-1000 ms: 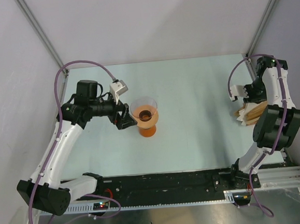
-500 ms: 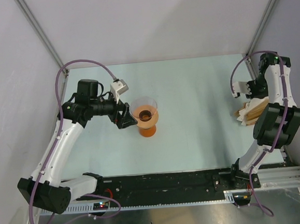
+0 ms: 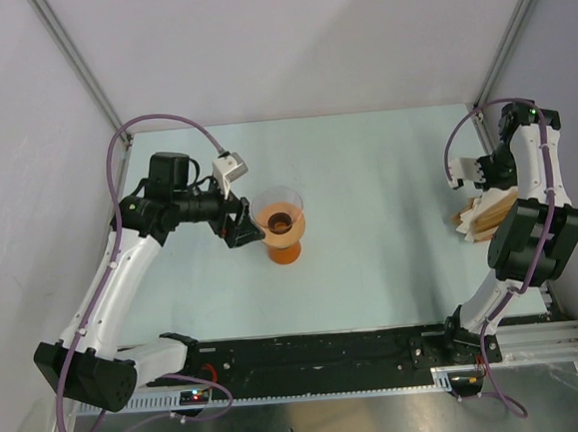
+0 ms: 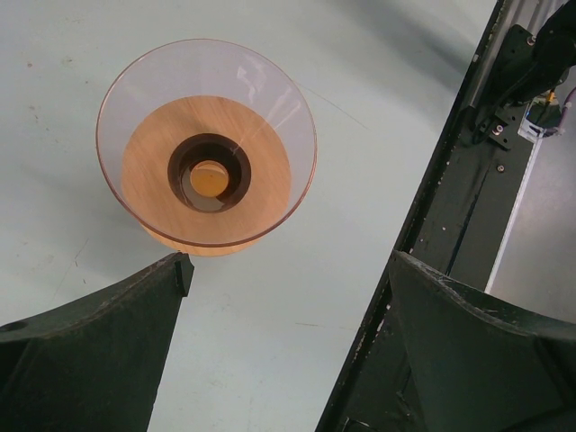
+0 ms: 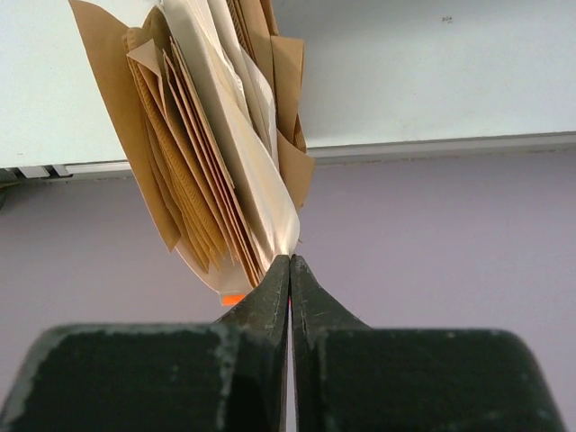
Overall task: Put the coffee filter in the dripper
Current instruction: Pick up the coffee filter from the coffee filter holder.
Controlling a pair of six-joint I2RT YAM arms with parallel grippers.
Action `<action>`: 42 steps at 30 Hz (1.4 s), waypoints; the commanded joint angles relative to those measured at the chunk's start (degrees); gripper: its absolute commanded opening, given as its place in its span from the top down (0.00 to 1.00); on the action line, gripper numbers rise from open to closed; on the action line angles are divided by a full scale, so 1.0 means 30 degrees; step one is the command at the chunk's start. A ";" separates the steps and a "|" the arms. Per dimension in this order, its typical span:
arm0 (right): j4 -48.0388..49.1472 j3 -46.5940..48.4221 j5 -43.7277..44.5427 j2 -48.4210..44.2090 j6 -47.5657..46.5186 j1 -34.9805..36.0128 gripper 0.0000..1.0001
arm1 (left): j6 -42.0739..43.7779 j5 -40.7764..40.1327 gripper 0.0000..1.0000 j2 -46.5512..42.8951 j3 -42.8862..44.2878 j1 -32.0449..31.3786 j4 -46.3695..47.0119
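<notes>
Coffee filter [image 5: 236, 153]: white sheet, still nested in the paper stack [image 3: 484, 216] at 3 o'clock on the table [image 3: 385, 158]. Its tip is clamped in the right gripper [image 5: 290, 263], fingers pressed together on it. Over the last second the right wrist crept toward 12 o'clock and is still moving; the stack looks unmoved. Reads as the pull just starting, filter not free. Dripper [image 3: 277, 217] at 9 o'clock of centre is empty and unmoved. Left gripper [image 4: 290, 263] is spread wide just beside it, not touching.
</notes>
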 commanded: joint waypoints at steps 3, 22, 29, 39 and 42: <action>-0.3906 0.1303 0.0359 -0.0238 -0.2295 -0.0305 1.00 | 0.0487 0.0250 0.02 -0.0094 0.0755 -0.0021 0.0168; -0.5003 0.0953 -0.0710 -0.0872 -0.1918 0.0387 0.87 | 0.0469 0.0162 0.02 -0.0138 0.0729 -0.0021 0.0175; -0.4830 0.1318 -0.0696 -0.0336 -0.1895 0.0467 0.68 | 0.0422 0.0125 0.02 -0.0038 0.0744 -0.0028 0.0175; -0.4824 0.1231 -0.0696 0.0169 -0.1748 0.0757 0.67 | 0.0376 -0.0017 0.02 0.0047 0.0816 -0.0024 0.0166; -0.5017 0.1385 -0.0696 0.0196 -0.1794 0.0793 0.81 | 0.0418 -0.0162 0.02 -0.0081 0.0727 -0.0036 0.0180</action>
